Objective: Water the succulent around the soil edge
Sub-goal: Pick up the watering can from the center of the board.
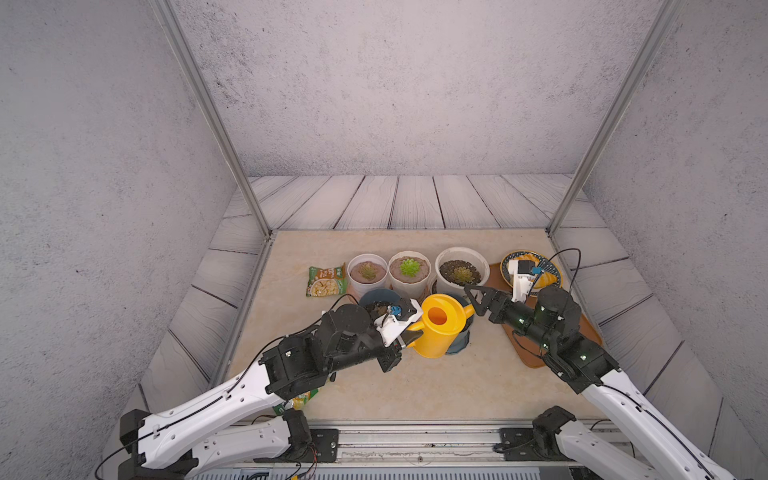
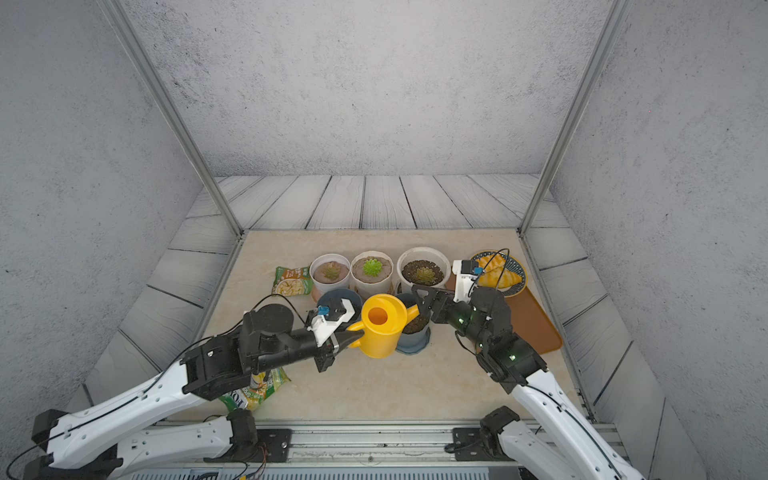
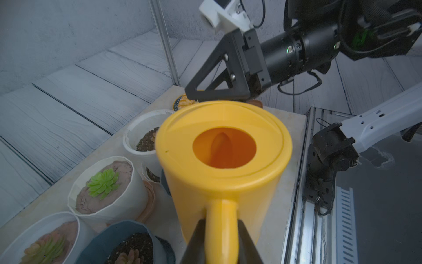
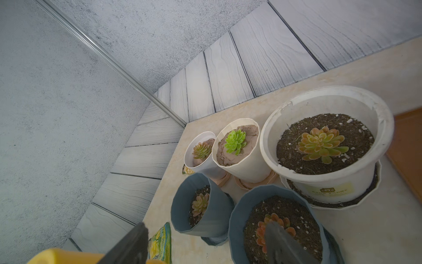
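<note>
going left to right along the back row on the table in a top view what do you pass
snack packet → small white pot → faceted cream pot with the bright green succulent → large white pot of dark soil → blue-rimmed plate of pastries

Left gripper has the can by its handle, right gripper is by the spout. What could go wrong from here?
1. The left gripper clamps only the thin handle; the can could swivel when tipped.
2. The open right gripper sits beside the spout; a bump may send water onto the rosette, not the soil edge.
3. The blue pot stands close to a white pot; circling the can could knock either.
</note>
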